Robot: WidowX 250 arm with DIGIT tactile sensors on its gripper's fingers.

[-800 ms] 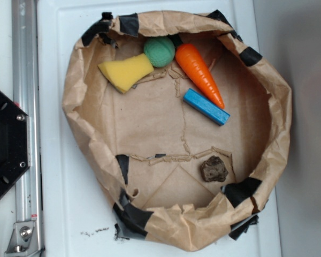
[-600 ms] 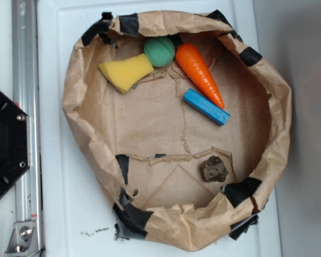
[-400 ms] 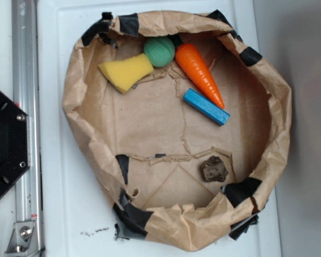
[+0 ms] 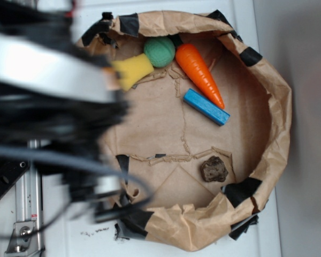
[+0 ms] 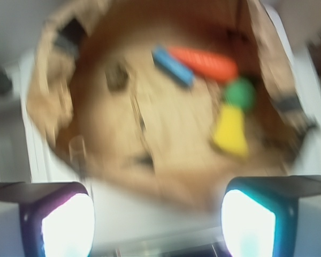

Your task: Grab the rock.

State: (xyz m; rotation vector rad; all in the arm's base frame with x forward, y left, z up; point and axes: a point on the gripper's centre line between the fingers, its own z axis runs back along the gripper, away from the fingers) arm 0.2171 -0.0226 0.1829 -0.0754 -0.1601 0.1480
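The rock [image 4: 214, 169], a small dark lumpy chunk, lies on the floor of the brown paper bowl [image 4: 275, 112] near its lower right wall. It also shows in the wrist view as a dark blurred spot, the rock [image 5: 116, 76], far up and to the left. My arm [image 4: 53, 101] is a motion-blurred mass over the left side of the scene, well left of the rock. In the wrist view my gripper [image 5: 158, 214] is open, its two fingers wide apart with nothing between them, hovering over the white surface just outside the bowl's rim.
Inside the bowl's far part lie a green ball [image 4: 159, 51], an orange carrot [image 4: 199, 67], a blue block [image 4: 206, 106] and a yellow sponge [image 4: 132, 68], partly hidden by the arm. A metal rail [image 4: 27, 219] runs along the left edge.
My arm has swung into view over the left side, covering the bowl's left rim and part of the yellow sponge. The rock and the other objects have not moved.
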